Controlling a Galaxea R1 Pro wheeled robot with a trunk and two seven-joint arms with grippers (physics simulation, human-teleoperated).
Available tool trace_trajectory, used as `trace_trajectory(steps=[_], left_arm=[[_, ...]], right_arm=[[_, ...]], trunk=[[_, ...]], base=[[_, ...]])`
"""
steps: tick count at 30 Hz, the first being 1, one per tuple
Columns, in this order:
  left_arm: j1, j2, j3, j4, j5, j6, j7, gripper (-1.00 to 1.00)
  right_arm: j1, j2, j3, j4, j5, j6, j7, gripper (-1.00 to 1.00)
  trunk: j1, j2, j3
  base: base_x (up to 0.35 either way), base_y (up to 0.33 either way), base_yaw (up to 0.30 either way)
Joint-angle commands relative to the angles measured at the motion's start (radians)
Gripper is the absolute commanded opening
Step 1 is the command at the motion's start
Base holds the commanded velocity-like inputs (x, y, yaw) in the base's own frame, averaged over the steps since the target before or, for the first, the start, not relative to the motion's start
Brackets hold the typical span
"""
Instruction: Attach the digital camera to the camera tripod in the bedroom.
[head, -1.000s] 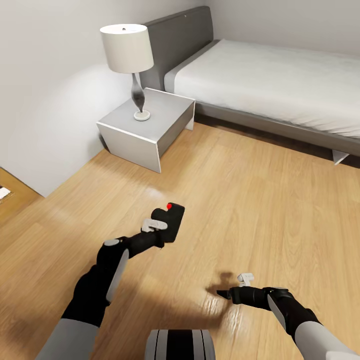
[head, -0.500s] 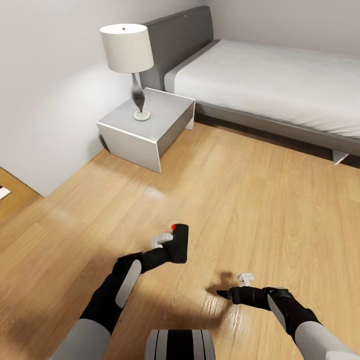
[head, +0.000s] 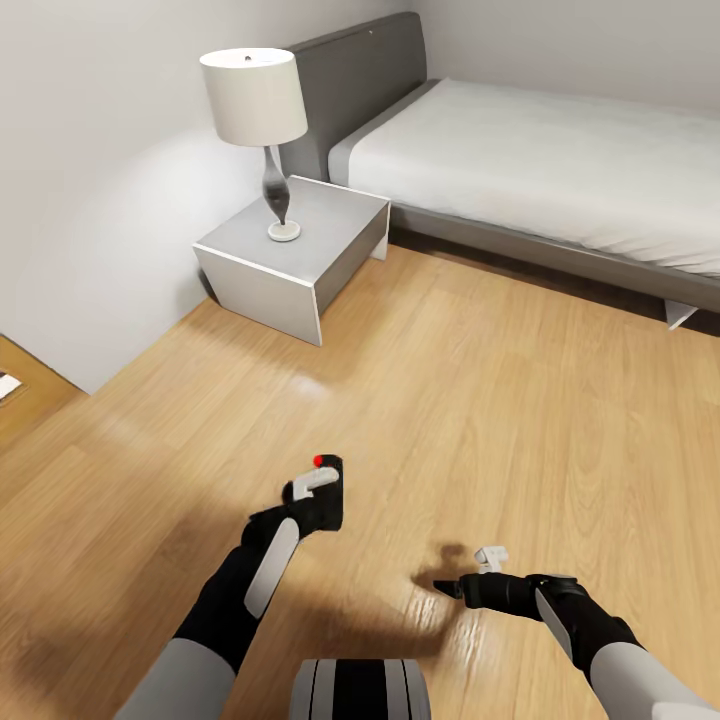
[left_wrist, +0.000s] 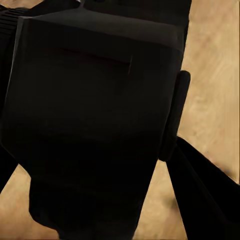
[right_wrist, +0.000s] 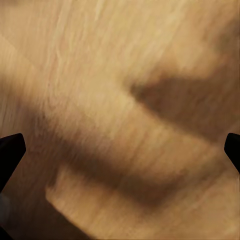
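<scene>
My left gripper (head: 322, 490) is shut on the digital camera (head: 330, 497), a small black box with a red button (head: 319, 460) on top, held low over the wood floor in front of my trunk. In the left wrist view the camera's black body (left_wrist: 90, 120) sits close up between the fingers. My right gripper (head: 450, 587) hangs open low at the right with nothing between its fingertips (right_wrist: 10, 150), only floor beneath. The camera tripod is out of view.
A grey-headboard bed (head: 560, 170) runs along the back right. A white nightstand (head: 295, 255) with a white-shaded lamp (head: 255, 100) stands against the left wall. Light wood floor (head: 500, 400) lies open ahead. A wood-topped surface (head: 20, 400) shows at the left edge.
My left arm has drawn the camera down and back toward my trunk, then slightly left. The right arm and the view have stayed still.
</scene>
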Motion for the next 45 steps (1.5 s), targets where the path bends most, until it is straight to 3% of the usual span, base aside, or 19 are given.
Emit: trace_trajectory(steps=[1, 3, 4, 6, 9, 12, 15, 20, 27, 33, 45], left_arm=[[0.0, 0.0, -0.01, -0.001, 0.032, -0.049, 0.122, -1.0], [0.0, 0.0, -0.027, 0.0, 0.034, -0.088, 0.222, -1.0], [0.0, 0.0, -0.056, -0.001, 0.035, -0.118, 0.311, -1.0], [0.0, 0.0, -0.105, -0.002, 0.043, -0.146, 0.415, -1.0], [0.0, 0.0, -0.145, -0.005, 0.063, -0.163, 0.49, -1.0], [-0.001, 0.0, -0.183, -0.007, 0.116, -0.177, 0.565, -1.0], [-0.001, 0.0, -0.203, -0.011, 0.153, -0.181, 0.598, -1.0], [-0.001, 0.0, -0.217, -0.014, 0.179, -0.183, 0.644, -1.0], [-0.001, 0.0, -0.221, -0.017, 0.186, -0.187, 0.725, -1.0], [-0.001, 0.0, -0.221, -0.04, 0.187, -0.2, 0.757, -1.0], [-0.001, 0.0, -0.221, -0.074, 0.188, -0.205, 0.787, -1.0]], right_arm=[[0.0, 0.001, -0.008, -0.002, 0.006, 0.01, 0.006, 1.0], [0.0, 0.0, -0.008, -0.002, 0.006, 0.01, 0.006, 1.0], [0.0, 0.0, -0.008, -0.002, 0.006, 0.009, 0.006, 1.0], [0.0, 0.001, -0.008, -0.002, 0.007, 0.008, 0.006, 1.0], [-0.001, 0.001, -0.008, -0.002, 0.007, 0.007, 0.006, 1.0], [0.0, 0.001, -0.008, -0.002, 0.007, 0.008, 0.006, 1.0], [0.0, 0.001, -0.008, -0.002, 0.006, 0.011, 0.006, 1.0], [0.0, 0.003, -0.008, -0.002, 0.003, 0.011, 0.003, 1.0], [0.0, 0.002, -0.008, -0.002, 0.003, 0.011, 0.004, 1.0], [0.0, 0.002, -0.008, -0.002, 0.003, 0.011, 0.005, 1.0], [0.0, 0.002, -0.008, -0.002, 0.005, 0.01, 0.004, 1.0]], trunk=[[0.0, 0.0, -0.001], [0.0, 0.0, -0.001], [0.0, 0.0, -0.001], [0.0, 0.0, -0.001], [0.0, 0.0, -0.001], [0.0, 0.0, -0.001], [0.0, 0.0, -0.001], [-0.001, 0.0, 0.007], [-0.001, 0.0, 0.007], [-0.001, 0.0, 0.007], [-0.007, 0.003, 0.053]], base=[[0.0, 0.0, 0.0], [0.0, 0.0, 0.0], [0.0, 0.0, 0.0], [0.0, 0.0, 0.0], [0.0, 0.0, 0.0], [0.0, 0.0, 0.0], [0.0, 0.0, 0.0], [0.0, 0.0, 0.0], [0.0, 0.0, 0.0], [0.0, 0.0, 0.0], [0.0, 0.0, 0.0]])
